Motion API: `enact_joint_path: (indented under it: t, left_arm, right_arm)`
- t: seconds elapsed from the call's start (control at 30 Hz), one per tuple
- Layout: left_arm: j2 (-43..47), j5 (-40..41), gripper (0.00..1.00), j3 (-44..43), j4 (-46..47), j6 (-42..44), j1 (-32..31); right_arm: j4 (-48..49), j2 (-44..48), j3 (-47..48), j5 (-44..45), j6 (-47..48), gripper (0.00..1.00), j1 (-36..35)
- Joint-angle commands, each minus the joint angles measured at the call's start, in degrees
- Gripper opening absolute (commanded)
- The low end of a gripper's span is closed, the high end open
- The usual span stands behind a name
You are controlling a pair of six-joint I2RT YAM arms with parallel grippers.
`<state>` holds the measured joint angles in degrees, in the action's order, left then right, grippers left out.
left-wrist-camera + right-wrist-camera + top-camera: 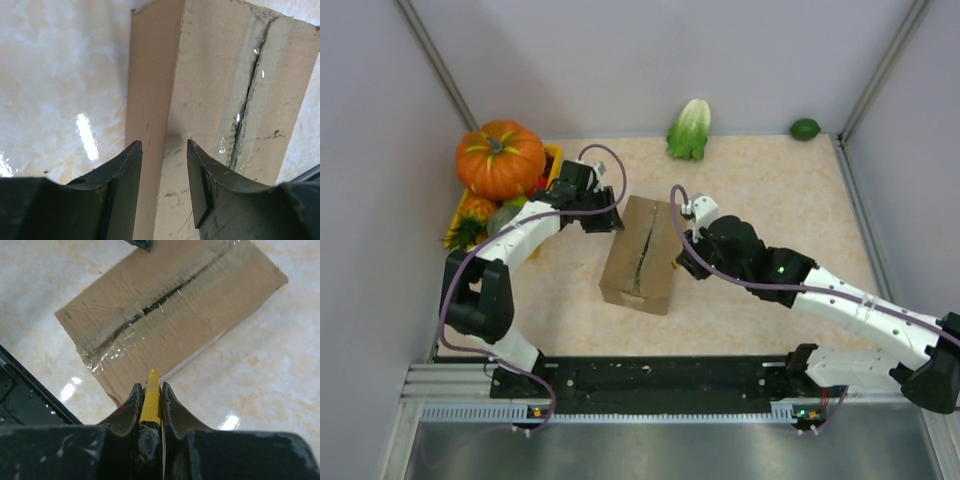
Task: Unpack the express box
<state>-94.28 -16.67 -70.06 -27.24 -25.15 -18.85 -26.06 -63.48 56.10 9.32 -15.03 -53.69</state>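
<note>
While the right gripper (150, 386) is clamped tight on a yellow tool (150, 405) at the 3 o'clock side of the express box (638, 255), the left gripper (164, 143) stands half open and empty, astride the box's 10 o'clock top edge. Sitting mid-table, the box looks light and stiff yet dentable, and likely to slide on the glossy table (770, 190) — brace it by a side wall, clear of the taped seam (150, 310).

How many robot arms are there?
2. The left arm reaches the express box's far-left corner. The right arm stretches in from the right to the box's right side. None seems hidden.
</note>
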Motion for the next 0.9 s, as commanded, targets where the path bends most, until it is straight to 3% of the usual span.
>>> enact_joint_path:
  t: [0.0, 0.2, 0.5, 0.87]
  left_arm:
    - [7.00, 1.46, 0.46, 2.55, -2.55, 2.56, -0.04]
    - [13.94, -0.90, 0.47, 9.93, -4.31, 2.73, -0.04]
    - [19.92, -8.29, 0.47, 19.60, -4.40, 1.51, -0.04]
    - [19.31, -9.09, 0.41, 21.99, -5.54, 2.56, -0.04]
  right_arm:
    - [5.40, 1.78, 2.36, -1.74, 8.94, 0.00, -3.43]
    - [11.55, 1.09, -0.20, -10.45, 14.23, 0.00, -7.21]
    - [15.69, -5.68, 0.77, -13.80, 19.33, 0.00, -11.08]
    - [21.40, -9.91, -1.42, -8.11, 21.44, 0.00, -13.02]
